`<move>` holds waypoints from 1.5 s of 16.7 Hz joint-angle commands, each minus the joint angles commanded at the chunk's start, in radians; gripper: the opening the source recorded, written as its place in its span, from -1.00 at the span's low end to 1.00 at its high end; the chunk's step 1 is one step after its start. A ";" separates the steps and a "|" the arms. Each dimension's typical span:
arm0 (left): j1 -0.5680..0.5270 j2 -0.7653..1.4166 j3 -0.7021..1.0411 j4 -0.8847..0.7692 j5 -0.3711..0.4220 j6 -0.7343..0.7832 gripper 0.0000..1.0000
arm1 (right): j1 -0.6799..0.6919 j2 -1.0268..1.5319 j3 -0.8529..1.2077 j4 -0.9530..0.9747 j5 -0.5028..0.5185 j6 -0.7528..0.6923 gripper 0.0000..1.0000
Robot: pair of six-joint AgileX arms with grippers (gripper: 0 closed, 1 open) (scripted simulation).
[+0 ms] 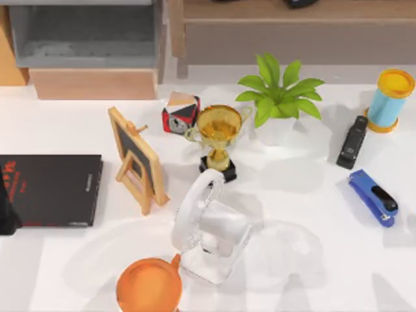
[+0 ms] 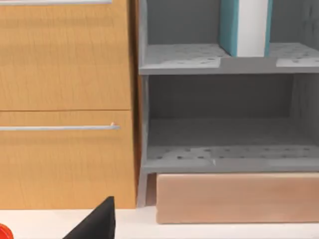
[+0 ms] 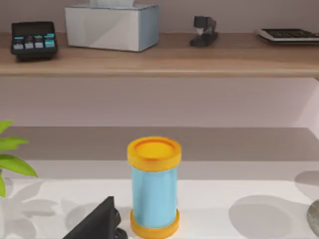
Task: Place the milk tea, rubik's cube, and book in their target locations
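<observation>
A dark part of the left gripper (image 2: 97, 222) edged into the left wrist view and a like part of the right gripper (image 3: 98, 220) into the right wrist view; how wide either pair of jaws stood could not be told. The book (image 2: 245, 26) stood upright in the upper compartment of the grey shelf (image 2: 219, 65), far back and left of the trophy (image 1: 219, 138). A red-black-white faceted block (image 1: 181, 112) sat just left of the trophy, a potted plant (image 1: 278, 97) just right of it, and a blue cylinder with a yellow cap (image 1: 392, 99) well to its right.
</observation>
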 joint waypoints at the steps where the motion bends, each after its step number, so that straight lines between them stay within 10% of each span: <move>1: -0.011 0.053 0.044 0.023 -0.003 0.007 1.00 | 0.000 0.000 0.000 0.000 0.000 0.000 1.00; 16: -0.159 1.527 1.019 0.551 -0.130 0.035 1.00 | 0.000 0.000 0.000 0.000 0.000 0.000 1.00; 25: -0.182 1.796 1.160 0.603 -0.164 -0.027 1.00 | 0.000 0.000 0.000 0.000 0.000 0.000 1.00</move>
